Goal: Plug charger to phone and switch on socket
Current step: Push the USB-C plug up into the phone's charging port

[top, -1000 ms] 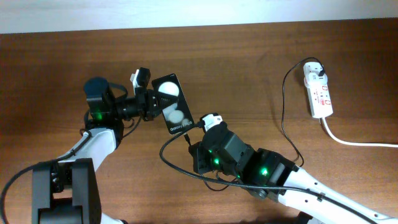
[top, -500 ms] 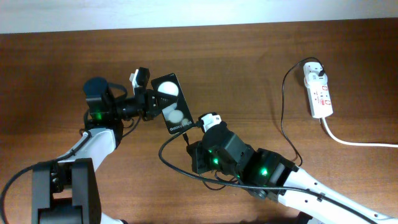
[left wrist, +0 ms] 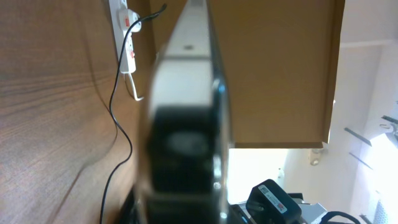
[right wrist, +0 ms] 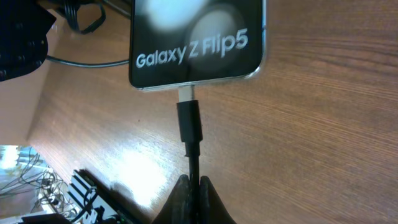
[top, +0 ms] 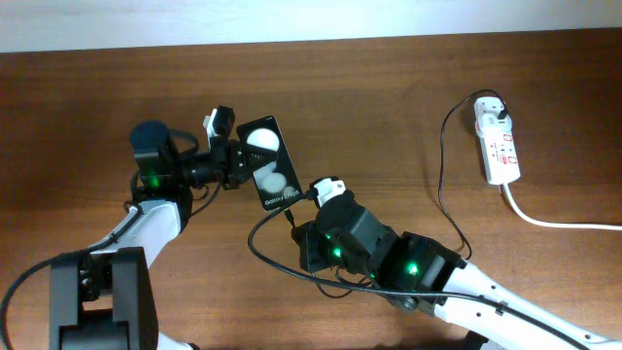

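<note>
Two closed grippers, left gripper (top: 233,156) gripping glossy black phone (top: 270,163), right gripper (right wrist: 193,186) pinching black charger (right wrist: 189,121)

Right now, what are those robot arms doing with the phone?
The left gripper holds the phone by its side. The right gripper pinches the charger cable just behind its plug tip. The tip sits at the phone's bottom port with some metal showing, so it seems not fully in. The socket lies off to the right, untouched.
</note>
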